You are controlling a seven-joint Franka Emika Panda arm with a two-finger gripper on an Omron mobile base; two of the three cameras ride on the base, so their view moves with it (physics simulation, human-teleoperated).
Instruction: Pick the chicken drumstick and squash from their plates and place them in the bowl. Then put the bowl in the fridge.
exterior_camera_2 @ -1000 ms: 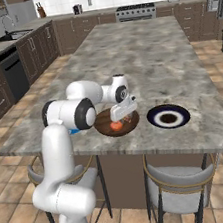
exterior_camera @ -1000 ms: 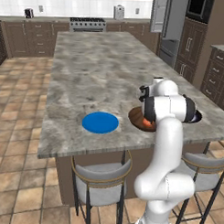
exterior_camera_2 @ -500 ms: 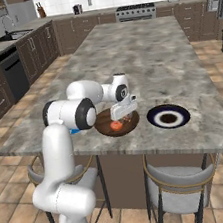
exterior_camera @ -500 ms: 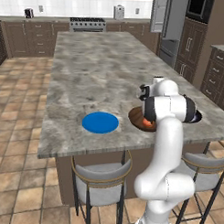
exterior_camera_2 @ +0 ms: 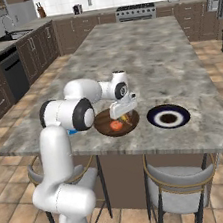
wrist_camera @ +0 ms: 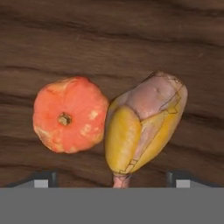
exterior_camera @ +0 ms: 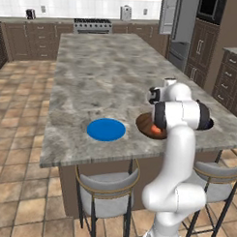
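Observation:
The dark wooden bowl sits near the island's front edge. Inside it lie the orange squash and the yellowish chicken drumstick, touching side by side. My gripper hovers just above them, open, with its fingertips standing wide on either side of the drumstick's bone end, apart from it. The bright blue plate lies bare to the bowl's left. The dark-rimmed plate lies bare to its right. The grey steel fridge stands at the far right.
Two stools are tucked under the island's front edge. Dark cabinets line the right wall beside the fridge, and a stove stands against the back wall. The marble top behind the bowl offers free room.
The jaws have spread wider and let go of the drumstick, which now rests in the bowl. The arm stays over the bowl.

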